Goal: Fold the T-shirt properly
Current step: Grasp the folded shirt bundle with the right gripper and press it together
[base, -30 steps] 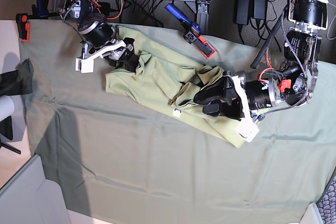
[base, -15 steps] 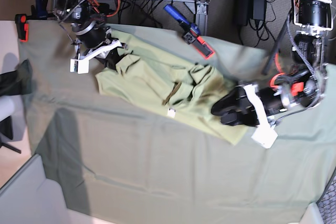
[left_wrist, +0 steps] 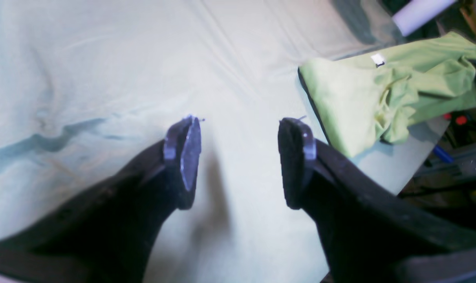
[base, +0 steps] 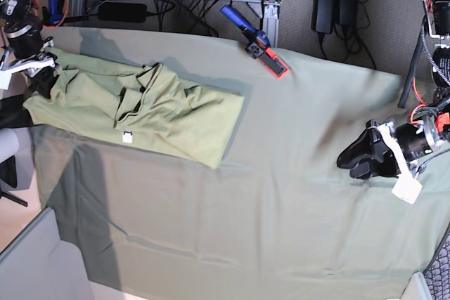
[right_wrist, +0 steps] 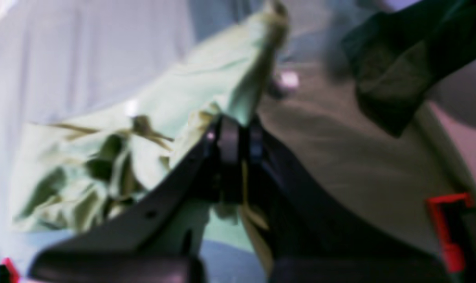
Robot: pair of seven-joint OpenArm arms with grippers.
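The pale yellow-green T-shirt [base: 155, 117] lies rumpled at the table's back left, its small white tag [base: 127, 137] facing up. My right gripper [base: 41, 79] is at the shirt's far left end, shut on a bunch of its fabric. In the right wrist view the fingers [right_wrist: 228, 137] pinch the T-shirt [right_wrist: 116, 165] and the cloth rises above them. My left gripper [base: 351, 161] hovers far to the right, open over bare table cloth. The left wrist view shows that gripper [left_wrist: 240, 157] holding nothing, the T-shirt [left_wrist: 363, 98] away at upper right.
A grey-green table cloth [base: 246, 230] covers the table. A blue and red clamp [base: 256, 43] lies at the back edge, with cables and power bricks behind it. A red clamp [right_wrist: 446, 232] shows near the right gripper. A grey panel [base: 35, 265] sits at the front left corner.
The right gripper shut on the shirt and dragged it left across the table. The left gripper has come off the shirt and moved away to the right, still open.
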